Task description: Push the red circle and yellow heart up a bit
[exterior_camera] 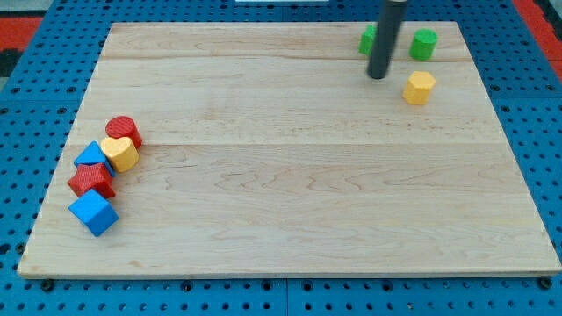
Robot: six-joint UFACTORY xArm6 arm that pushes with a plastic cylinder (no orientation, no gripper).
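The red circle [124, 131] sits near the board's left edge, with the yellow heart [120, 153] touching it just below. My tip [378, 75] is far off at the view's top right, between a green block [369, 39] partly hidden behind the rod and a yellow hexagon [419, 88]. The tip touches no block.
A blue block [92, 158], a red star-like block [91, 181] and a blue cube [93, 212] cluster below the yellow heart at the left. A second green block [423, 43] sits at the top right. The wooden board [290, 175] lies on a blue pegboard.
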